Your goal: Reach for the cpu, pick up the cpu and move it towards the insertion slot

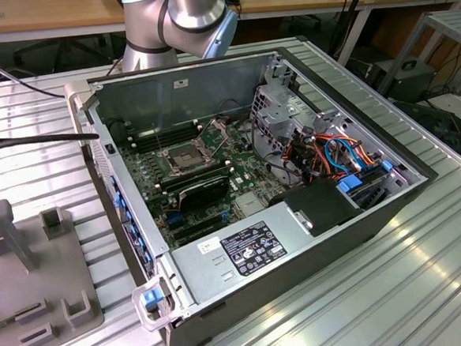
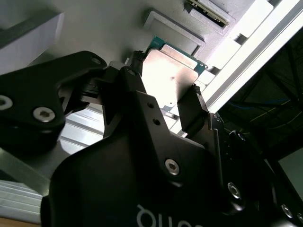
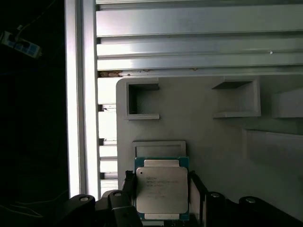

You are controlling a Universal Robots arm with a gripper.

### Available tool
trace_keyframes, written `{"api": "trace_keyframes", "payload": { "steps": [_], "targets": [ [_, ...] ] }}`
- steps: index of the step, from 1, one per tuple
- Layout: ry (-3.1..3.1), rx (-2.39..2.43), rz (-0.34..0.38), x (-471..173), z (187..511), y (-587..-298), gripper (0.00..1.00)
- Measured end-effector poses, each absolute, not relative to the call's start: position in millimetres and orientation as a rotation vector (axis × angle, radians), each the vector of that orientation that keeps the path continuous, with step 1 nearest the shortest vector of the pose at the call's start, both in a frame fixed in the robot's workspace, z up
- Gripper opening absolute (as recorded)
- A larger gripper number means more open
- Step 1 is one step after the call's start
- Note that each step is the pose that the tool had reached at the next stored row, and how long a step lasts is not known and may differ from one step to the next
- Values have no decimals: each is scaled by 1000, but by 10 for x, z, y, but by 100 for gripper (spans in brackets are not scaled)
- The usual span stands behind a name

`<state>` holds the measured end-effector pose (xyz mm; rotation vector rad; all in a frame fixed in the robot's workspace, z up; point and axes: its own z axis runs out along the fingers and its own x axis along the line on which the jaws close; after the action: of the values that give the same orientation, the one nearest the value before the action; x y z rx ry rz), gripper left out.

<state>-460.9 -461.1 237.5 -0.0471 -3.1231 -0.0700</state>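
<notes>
In both wrist views the cpu (image 3: 161,189) (image 2: 171,78), a thin square chip with a pale metal face and a green rim, sits between my gripper's (image 3: 162,190) (image 2: 165,82) two black fingers. The fingers press on its two opposite edges. It hangs a little above a shallow square recess (image 3: 158,147) in a grey plastic block (image 3: 218,156). The insertion slot (image 1: 183,155), a metal-framed square socket with a dark centre, lies on the motherboard inside the open computer case in the exterior view. My arm's silver joint (image 1: 192,13) stands behind the case.
The grey block has raised rectangular pockets (image 3: 142,101) beside the recess and rests on a ribbed aluminium table (image 3: 189,42). In the exterior view, the case walls (image 1: 177,86), a drive cage with cables (image 1: 307,132) and a power supply (image 1: 244,255) surround the board. Part of the same grey notched block (image 1: 32,274) lies on the exterior view's left.
</notes>
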Motion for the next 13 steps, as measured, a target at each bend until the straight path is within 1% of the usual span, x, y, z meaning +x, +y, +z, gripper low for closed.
{"api": "trace_keyframes", "payload": {
  "steps": [13],
  "targets": [
    [-3123, -47, -70, -4609, 2454, -4612, 55]
  ]
}}
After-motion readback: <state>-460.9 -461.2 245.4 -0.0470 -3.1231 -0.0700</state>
